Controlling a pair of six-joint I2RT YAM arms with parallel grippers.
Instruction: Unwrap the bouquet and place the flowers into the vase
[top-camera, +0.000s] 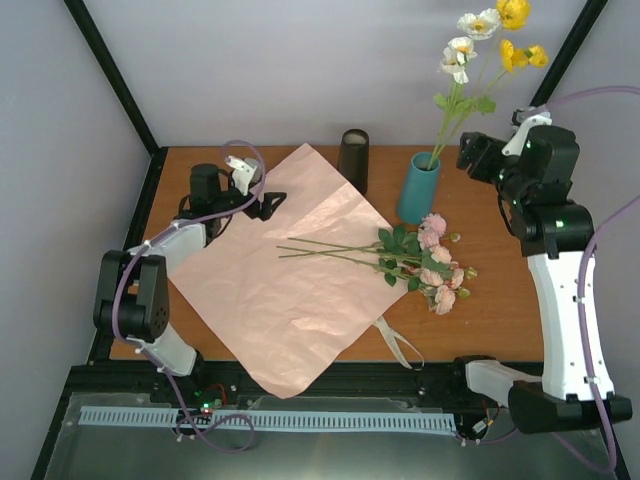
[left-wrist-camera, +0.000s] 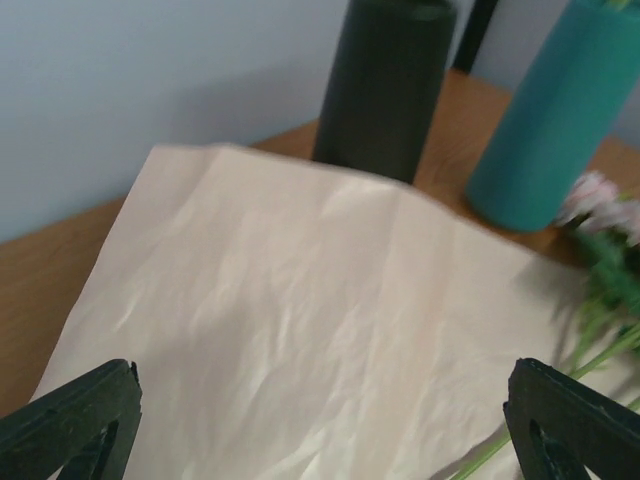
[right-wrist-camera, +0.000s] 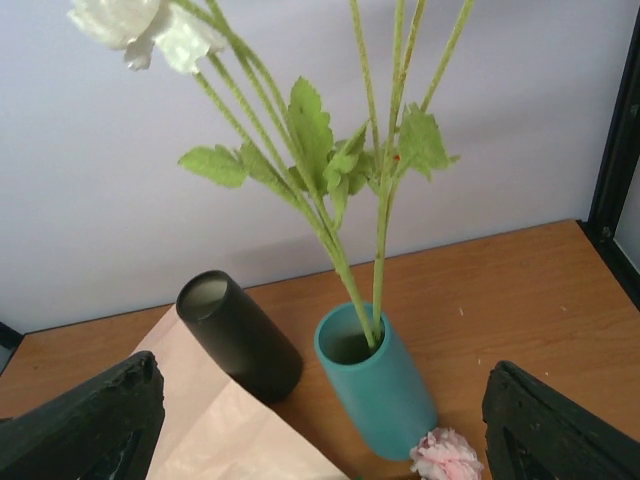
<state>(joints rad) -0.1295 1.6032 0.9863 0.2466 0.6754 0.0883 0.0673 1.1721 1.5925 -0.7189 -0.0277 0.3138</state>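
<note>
Lying partly on the pink paper (top-camera: 280, 300), partly on the counter (top-camera: 500, 310) near the teal vase (top-camera: 418, 190), the roses (top-camera: 437, 262) look light, thin-stemmed and fragile-headed; pinch the stems (top-camera: 330, 250) mid-length. The left fingers (left-wrist-camera: 70, 425) and right fingers (right-wrist-camera: 90, 420) stand open, empty.

No readable text, label, brand or number anywhere; left wrist view blurred, so possibly missed.

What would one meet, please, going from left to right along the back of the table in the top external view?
Left hand → black cup → teal vase holding tall stems → right hand. The pink paper spans too much of the width to place.
</note>
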